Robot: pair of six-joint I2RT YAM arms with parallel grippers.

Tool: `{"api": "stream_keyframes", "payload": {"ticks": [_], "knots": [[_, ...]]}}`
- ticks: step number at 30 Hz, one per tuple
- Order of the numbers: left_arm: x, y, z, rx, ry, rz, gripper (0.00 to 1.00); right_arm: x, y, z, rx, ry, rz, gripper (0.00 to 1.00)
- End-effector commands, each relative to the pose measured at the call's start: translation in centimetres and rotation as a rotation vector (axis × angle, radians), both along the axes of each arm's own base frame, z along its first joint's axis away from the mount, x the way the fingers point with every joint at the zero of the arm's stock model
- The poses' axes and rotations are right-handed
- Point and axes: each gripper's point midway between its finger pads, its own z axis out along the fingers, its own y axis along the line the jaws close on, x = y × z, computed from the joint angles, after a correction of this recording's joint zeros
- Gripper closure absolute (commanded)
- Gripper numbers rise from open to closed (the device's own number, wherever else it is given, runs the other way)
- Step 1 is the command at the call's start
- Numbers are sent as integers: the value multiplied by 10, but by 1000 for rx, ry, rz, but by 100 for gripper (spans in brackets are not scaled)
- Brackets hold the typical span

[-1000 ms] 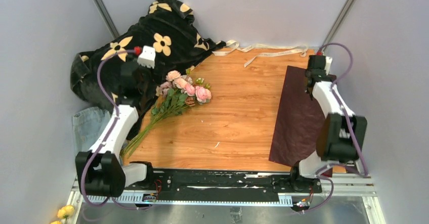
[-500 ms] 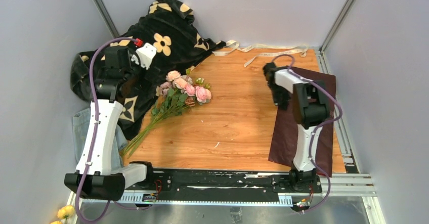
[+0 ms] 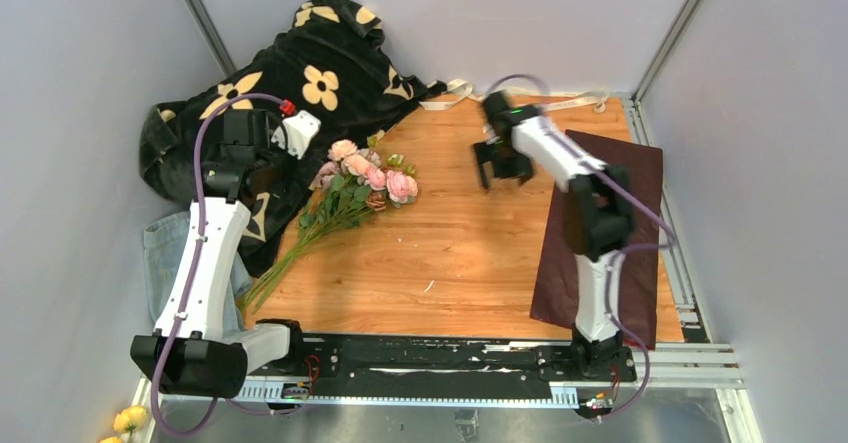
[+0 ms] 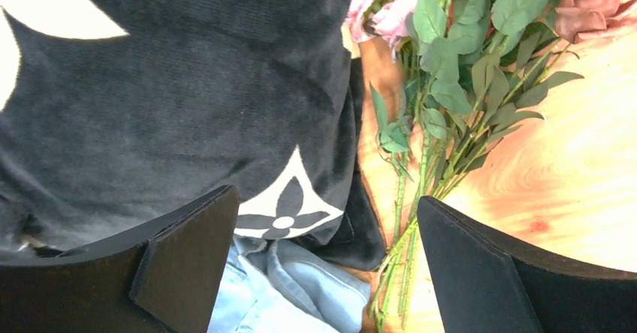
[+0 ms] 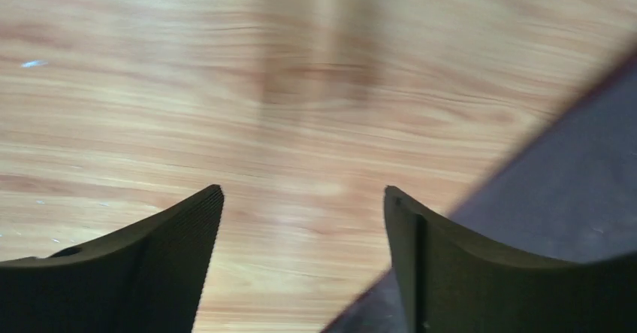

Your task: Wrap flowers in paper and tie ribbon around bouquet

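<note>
- The paper (image 3: 560,283) lies flat at four o'clock of the right claw (image 3: 497,171), which is spread and empty.
- The flowers (image 3: 362,178) lie at three o'clock of the left claw (image 4: 327,220), which is spread over the blanket (image 3: 330,53).
- The ribbon (image 3: 545,100) lies at the far edge, one o'clock of the right claw.

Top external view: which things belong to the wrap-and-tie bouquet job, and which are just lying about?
For the job: flowers, maroon paper, cream ribbon.
Just lying about: black flower-print blanket, blue denim cloth, yellow flower.
</note>
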Motion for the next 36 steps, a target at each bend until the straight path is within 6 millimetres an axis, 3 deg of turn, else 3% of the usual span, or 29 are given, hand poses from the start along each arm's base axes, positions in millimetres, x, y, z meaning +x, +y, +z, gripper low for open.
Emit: {"api": "stream_keyframes", "payload": {"ticks": [1, 3, 4, 7, 13, 20, 24, 28, 31, 34, 35, 36], "knots": [[-6, -9, -8, -32, 27, -47, 0, -7, -172, 59, 27, -83, -378, 14], [-5, -13, -13, -50, 43, -58, 0, -36, -242, 59, -2, -97, -548, 13], [-4, -14, -15, -59, 49, -62, 0, -48, -266, 56, -3, -107, -614, 13], [-1, -19, -18, -79, 64, -76, 0, -71, -314, 36, 20, -131, -758, 12], [0, -21, -25, -89, 89, -74, 0, -78, -359, 12, 86, -167, -950, 11], [-3, -23, -32, -95, 107, -86, 0, -110, -382, -29, 4, -59, -1062, 9], [-4, -26, -33, -109, 109, -97, 0, -117, -379, -51, 45, -7, -1065, 6], [-4, -22, -33, -91, 107, -88, 0, -104, -347, -68, 267, 55, -977, 12], [-5, -21, -32, -85, 102, -86, 0, -93, -315, -75, 419, 107, -880, 30], [-5, -21, -29, -87, 96, -82, 0, -88, -284, -82, 469, 168, -800, 58], [-4, -21, -28, -88, 92, -82, 0, -86, -269, -84, 468, 186, -761, 71], [-4, -21, -28, -88, 90, -82, 0, -84, -262, -85, 462, 191, -741, 77]]}}
